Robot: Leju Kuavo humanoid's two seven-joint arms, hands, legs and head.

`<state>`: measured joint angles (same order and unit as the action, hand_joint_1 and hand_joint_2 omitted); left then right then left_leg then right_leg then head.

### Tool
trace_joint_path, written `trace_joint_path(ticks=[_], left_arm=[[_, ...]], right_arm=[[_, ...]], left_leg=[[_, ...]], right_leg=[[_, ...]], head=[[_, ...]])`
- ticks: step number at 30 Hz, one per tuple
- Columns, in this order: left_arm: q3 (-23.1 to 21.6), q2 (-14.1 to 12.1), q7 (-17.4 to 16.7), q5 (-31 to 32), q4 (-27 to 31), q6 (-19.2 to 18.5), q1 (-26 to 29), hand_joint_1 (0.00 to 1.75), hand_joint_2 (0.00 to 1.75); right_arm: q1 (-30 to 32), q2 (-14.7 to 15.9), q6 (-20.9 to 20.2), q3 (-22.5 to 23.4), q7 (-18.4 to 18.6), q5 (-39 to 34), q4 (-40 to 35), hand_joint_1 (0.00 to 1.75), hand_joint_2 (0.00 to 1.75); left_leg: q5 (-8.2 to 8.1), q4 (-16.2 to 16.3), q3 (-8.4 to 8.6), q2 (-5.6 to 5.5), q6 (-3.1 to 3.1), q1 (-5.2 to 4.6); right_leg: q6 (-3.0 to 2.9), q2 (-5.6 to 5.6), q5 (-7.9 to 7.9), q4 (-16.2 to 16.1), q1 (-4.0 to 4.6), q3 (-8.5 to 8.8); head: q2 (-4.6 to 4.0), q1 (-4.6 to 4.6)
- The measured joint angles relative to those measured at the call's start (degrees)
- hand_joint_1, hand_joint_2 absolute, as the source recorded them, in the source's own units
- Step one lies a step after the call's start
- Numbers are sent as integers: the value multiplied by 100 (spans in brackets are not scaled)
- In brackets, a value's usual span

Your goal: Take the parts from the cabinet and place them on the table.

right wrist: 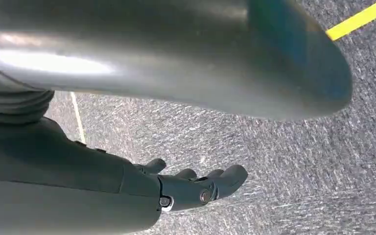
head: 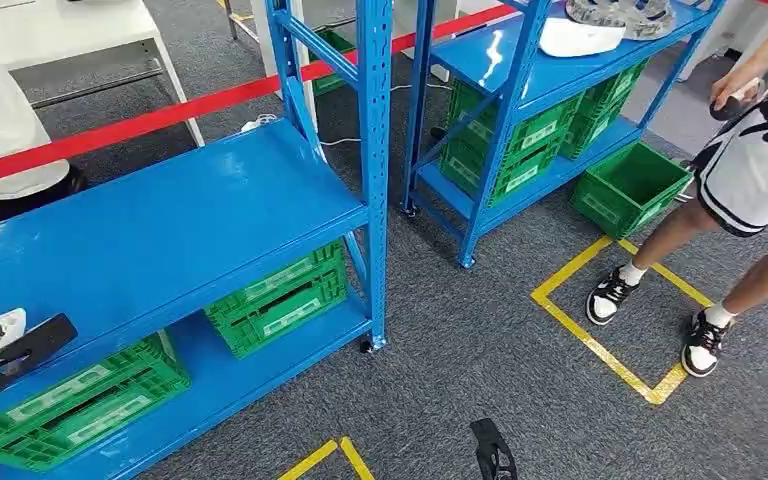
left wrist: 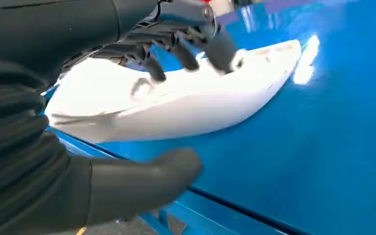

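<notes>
A white curved part (left wrist: pixel 186 110) lies on the blue shelf board (left wrist: pixel 323 147) of the near cabinet (head: pixel 160 220), seen at the far left edge as a small white piece (head: pixel 5 326). My left hand (head: pixel 10 358) reaches over it. The dark fingers (left wrist: pixel 176 46) lie on the part's upper side, while the thumb (left wrist: pixel 142 181) hangs apart by the shelf's front edge. My right hand (head: pixel 492 452) hangs low over the carpet, its fingers (right wrist: pixel 210 183) loosely spread and holding nothing.
Green crates (head: pixel 280 295) fill the lower shelf. A second blue cabinet (head: pixel 520 70) at the back carries a white part (head: pixel 580 38) and grey parts (head: pixel 620 12). A person (head: pixel 750 170) stands at the right beside yellow floor tape (head: pixel 600 340). A red barrier tape (head: pixel 160 115) runs behind.
</notes>
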<state>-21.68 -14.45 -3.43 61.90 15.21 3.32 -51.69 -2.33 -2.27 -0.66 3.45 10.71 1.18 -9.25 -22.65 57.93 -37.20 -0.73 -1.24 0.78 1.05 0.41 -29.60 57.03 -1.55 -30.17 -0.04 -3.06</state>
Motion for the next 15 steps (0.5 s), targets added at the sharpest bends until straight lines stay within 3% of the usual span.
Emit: trace_joint_path(ticks=[15], left_arm=[[-4,-4,216,-125,-9,317,52,175,175]], right_arm=[[-3,0,-28,2,-28,103,0,0,0]], left_leg=[[0,-6,-2,1,-1,0]], right_leg=[[1,-1,-3,1,1,0]], head=[[0,-2]])
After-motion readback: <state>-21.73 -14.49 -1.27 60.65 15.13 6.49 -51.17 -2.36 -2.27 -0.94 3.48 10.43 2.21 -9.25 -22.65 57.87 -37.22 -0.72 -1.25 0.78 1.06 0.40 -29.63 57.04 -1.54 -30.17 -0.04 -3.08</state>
